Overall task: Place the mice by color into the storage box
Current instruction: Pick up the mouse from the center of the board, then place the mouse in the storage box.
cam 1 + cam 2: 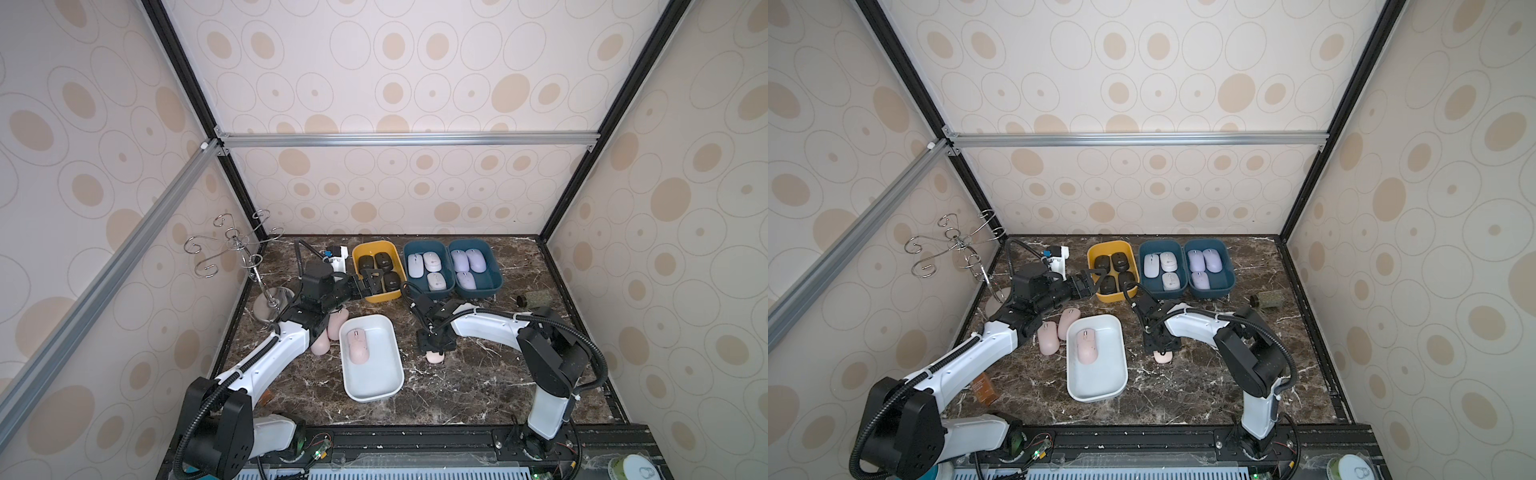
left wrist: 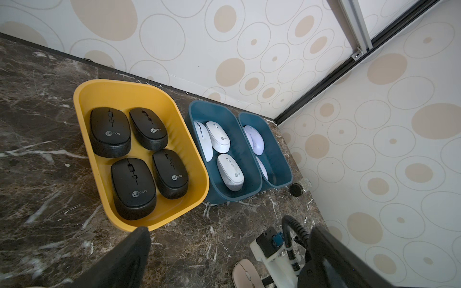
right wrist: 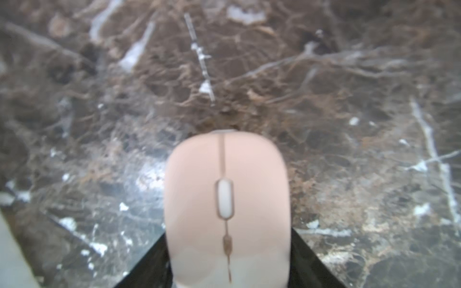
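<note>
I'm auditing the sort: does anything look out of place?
Three pink mice lie on the table, outside the white bin: two beside it, one under the right gripper. A small jar lies tipped near the right wall.

The worktop (image 1: 457, 386) showed dark brown marble with white veining. Colours recorded: yellow box (image 1: 374, 246), teal boxes (image 2: 212, 112), white box (image 1: 374, 382); black mice (image 2: 133, 187), white mice (image 2: 229, 172), lavender mice (image 1: 473, 261), pink mouse (image 3: 227, 199).

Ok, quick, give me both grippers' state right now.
Left gripper: open, holding nothing.
Right gripper: jaws on either side of the pink mouse on the table; whether they grip it cannot be told.
</note>
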Available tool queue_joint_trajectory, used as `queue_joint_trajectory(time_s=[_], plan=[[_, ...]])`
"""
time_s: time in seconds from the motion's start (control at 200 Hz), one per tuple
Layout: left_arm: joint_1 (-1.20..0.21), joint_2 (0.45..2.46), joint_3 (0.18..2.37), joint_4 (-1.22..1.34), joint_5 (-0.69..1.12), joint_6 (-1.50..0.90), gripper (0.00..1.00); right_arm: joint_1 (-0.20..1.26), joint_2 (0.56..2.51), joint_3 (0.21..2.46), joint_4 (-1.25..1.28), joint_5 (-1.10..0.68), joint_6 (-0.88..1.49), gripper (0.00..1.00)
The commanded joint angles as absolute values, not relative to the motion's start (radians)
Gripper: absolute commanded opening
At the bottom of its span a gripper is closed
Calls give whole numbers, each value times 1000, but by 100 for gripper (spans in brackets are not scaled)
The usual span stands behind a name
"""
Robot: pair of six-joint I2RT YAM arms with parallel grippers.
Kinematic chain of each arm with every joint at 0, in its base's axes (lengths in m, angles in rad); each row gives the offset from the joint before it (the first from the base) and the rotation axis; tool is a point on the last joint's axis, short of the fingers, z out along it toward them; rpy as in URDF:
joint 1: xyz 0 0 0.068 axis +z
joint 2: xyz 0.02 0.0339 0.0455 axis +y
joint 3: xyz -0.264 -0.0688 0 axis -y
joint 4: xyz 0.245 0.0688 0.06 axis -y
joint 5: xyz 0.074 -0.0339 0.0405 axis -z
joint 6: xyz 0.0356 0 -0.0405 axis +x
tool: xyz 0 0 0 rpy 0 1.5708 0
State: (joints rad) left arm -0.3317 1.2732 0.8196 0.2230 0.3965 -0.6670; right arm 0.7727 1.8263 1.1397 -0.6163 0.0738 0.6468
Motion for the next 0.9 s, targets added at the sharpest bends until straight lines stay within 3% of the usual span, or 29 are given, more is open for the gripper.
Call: queue_joint_trajectory(time_s=[0.0, 0.255, 0.47, 0.895], plan=[[-330, 1253, 844, 229, 392, -663, 100, 771, 1809, 1123, -591, 31, 635, 59], [-328, 1243, 855, 194, 344, -638, 100, 793, 1741, 1183, -663, 73, 630, 51], [-286, 1185, 856, 134, 163, -627, 100, 941, 1722, 1366, -772, 166, 636, 50], [-210, 1039, 802, 165, -12, -607, 100, 1061, 1997, 1620, -731, 155, 689, 50]])
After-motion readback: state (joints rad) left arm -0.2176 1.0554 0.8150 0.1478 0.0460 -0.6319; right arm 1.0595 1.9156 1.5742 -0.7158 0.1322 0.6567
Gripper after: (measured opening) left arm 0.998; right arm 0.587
